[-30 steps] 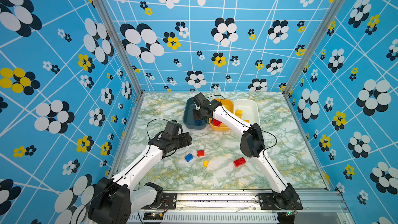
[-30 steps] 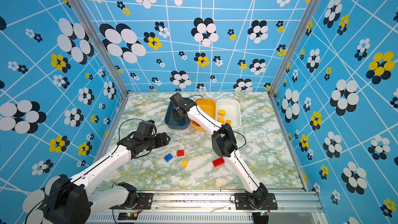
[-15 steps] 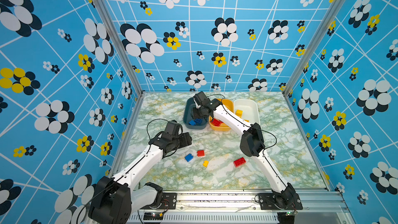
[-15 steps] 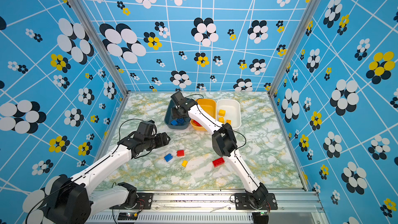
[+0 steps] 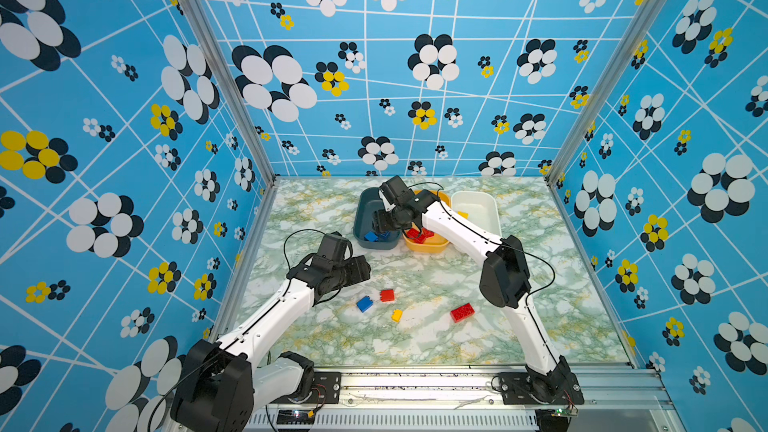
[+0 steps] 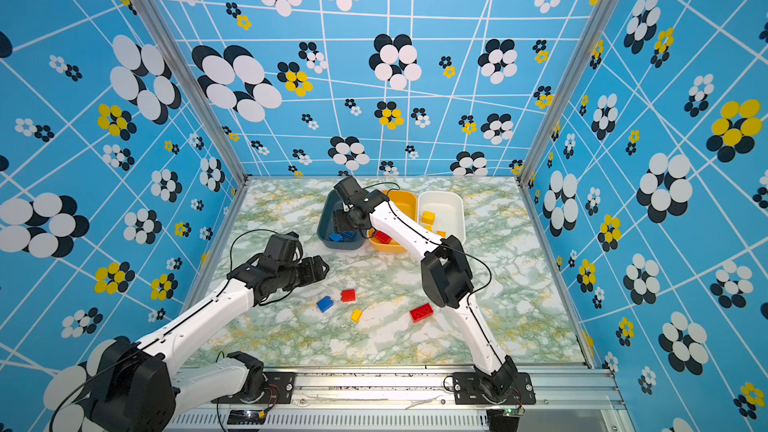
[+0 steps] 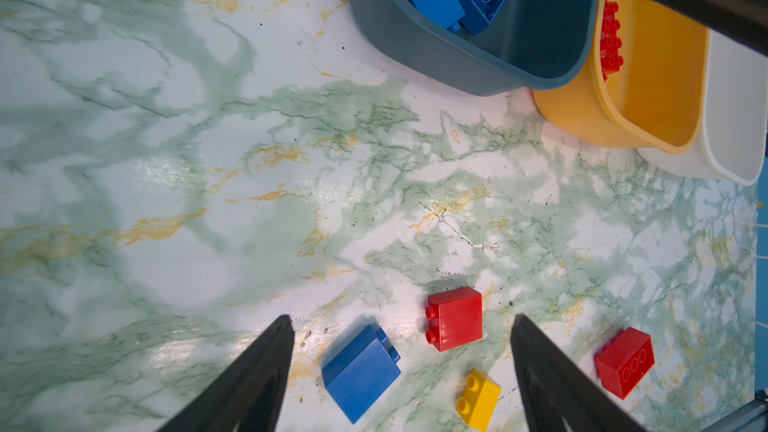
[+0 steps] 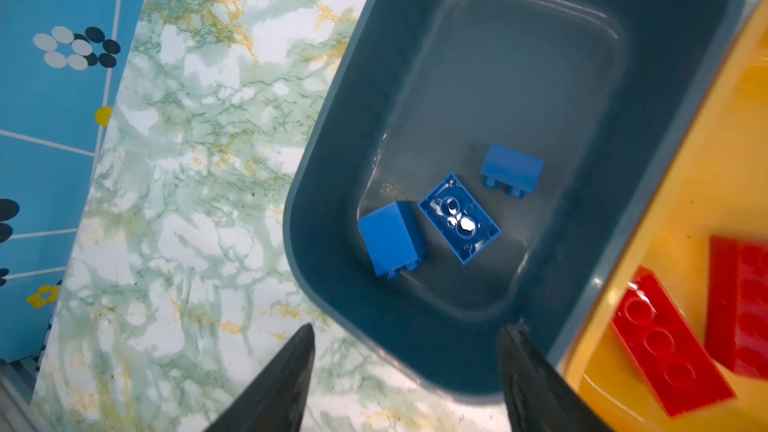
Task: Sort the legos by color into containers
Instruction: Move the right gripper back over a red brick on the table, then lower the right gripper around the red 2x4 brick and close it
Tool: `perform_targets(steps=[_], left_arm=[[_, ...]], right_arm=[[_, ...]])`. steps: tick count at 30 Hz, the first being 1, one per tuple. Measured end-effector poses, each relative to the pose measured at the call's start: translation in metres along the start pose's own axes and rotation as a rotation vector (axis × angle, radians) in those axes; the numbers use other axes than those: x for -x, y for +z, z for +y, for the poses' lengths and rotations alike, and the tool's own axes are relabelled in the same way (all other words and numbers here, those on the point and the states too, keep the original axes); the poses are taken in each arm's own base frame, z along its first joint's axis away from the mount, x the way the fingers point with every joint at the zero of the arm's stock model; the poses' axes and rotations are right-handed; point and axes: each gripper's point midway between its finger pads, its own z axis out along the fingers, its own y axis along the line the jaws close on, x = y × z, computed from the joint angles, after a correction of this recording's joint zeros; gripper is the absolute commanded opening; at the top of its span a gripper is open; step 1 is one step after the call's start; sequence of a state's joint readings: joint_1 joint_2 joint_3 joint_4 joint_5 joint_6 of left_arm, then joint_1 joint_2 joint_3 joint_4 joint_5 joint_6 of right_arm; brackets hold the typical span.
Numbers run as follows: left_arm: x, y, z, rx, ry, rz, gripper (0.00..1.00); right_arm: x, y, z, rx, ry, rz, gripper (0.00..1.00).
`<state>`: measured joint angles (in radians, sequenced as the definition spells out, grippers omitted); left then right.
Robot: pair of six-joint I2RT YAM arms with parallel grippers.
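Three tubs stand side by side at the back of the marbled bench (image 5: pixel 415 342), just below the middle of both top views. The dark teal tub (image 5: pixel 362 218) is on the left, the orange-yellow tub (image 5: pixel 428 246) in the middle and the white tub (image 5: pixel 478 205) on the right.

The right arm (image 5: pixel 457 228) reaches across to the teal tub. The right jaws hang over it, spread apart with nothing between them. The right wrist camera looks straight down on three blue bricks (image 8: pixel 459 218) lying on that tub's floor; two are close together and the third sits a little apart. Red bricks (image 8: pixel 669 342) lie in the orange-yellow tub, and yellow bricks (image 6: pixel 428 216) lie in the white one.

The left arm (image 5: pixel 270 322) comes in from the lower left, and the left jaws are spread wide and empty, left of centre. Four pieces lie loose on the bench well below the middle of the frame. The loose blue brick (image 5: pixel 364 303) and the red cube (image 5: pixel 387 295) are just beside each other. The small yellow brick (image 5: pixel 397 315) is near them, and the long red brick (image 5: pixel 462 312) lies further right. In the left wrist view, the blue brick and the red cube show between the two dark fingers (image 7: pixel 257 380), untouched.
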<state>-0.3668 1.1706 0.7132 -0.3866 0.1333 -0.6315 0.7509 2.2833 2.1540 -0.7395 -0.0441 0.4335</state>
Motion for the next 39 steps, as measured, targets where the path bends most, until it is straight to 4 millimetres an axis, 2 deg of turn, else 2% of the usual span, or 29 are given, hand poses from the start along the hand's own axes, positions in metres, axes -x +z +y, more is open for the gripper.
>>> perform_targets(steps=[6, 11, 17, 22, 28, 33, 39], left_arm=[[-0.002, 0.002, 0.000, -0.002, 0.003, 0.013, 0.84], [-0.003, 0.002, 0.000, -0.001, 0.006, 0.016, 0.85], [-0.003, 0.002, 0.000, -0.002, 0.012, 0.015, 0.85], [-0.003, 0.002, -0.001, -0.007, 0.013, 0.018, 0.86], [-0.001, 0.003, -0.004, -0.024, 0.015, 0.013, 0.86], [-0.002, 0.004, -0.005, -0.026, 0.018, 0.019, 0.87], [-0.002, 0.004, -0.005, -0.028, 0.022, 0.019, 0.87]], right_arm=[[-0.028, -0.050, 0.002, 0.028, -0.015, -0.005, 0.77], [-0.070, -0.077, -0.016, 0.018, -0.016, 0.022, 0.80], [-0.139, -0.088, -0.052, -0.049, -0.015, 0.120, 0.80], [-0.182, -0.101, -0.075, -0.094, -0.014, 0.184, 0.84], [-0.216, -0.113, -0.100, -0.164, -0.019, 0.232, 0.94], [-0.244, -0.114, -0.116, -0.217, -0.020, 0.300, 0.96], [-0.258, -0.116, -0.126, -0.252, -0.023, 0.343, 0.97]])
